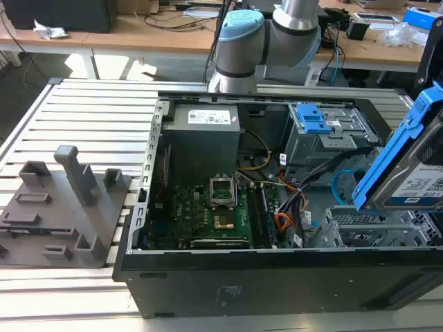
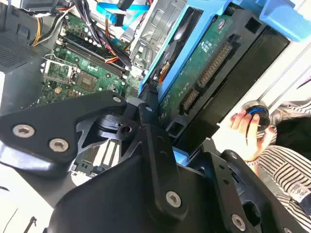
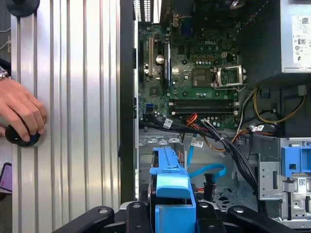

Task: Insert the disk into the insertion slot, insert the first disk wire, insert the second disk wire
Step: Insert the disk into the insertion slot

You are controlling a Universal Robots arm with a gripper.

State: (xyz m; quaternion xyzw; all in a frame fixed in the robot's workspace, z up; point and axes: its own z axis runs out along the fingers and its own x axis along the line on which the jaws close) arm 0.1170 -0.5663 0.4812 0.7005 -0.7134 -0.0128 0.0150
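The disk [image 1: 413, 181], a silver drive in a bright blue carrier, hangs tilted at the exterior view's right, just above the insertion slot [image 1: 367, 234], a grey perforated cage in the case's near right corner. In the second wrist view my gripper [image 2: 177, 133] is shut on the disk [image 2: 204, 73], whose green board and connector edge face the camera. The first wrist view has the blue carrier [image 3: 170, 182] between my black fingers [image 3: 138, 213]. A blue flat cable [image 3: 206, 171] and a bundle of black wires [image 3: 233, 150] lie loose beside the cage.
A taller grey cage with a blue bracket [image 1: 311, 119] stands behind the slot. The motherboard [image 1: 208, 211] and power supply [image 1: 204, 131] fill the case's other half. A person's hand [image 3: 22, 111] rests on a round black button on the ribbed table. A grey fixture [image 1: 66, 204] sits outside the case.
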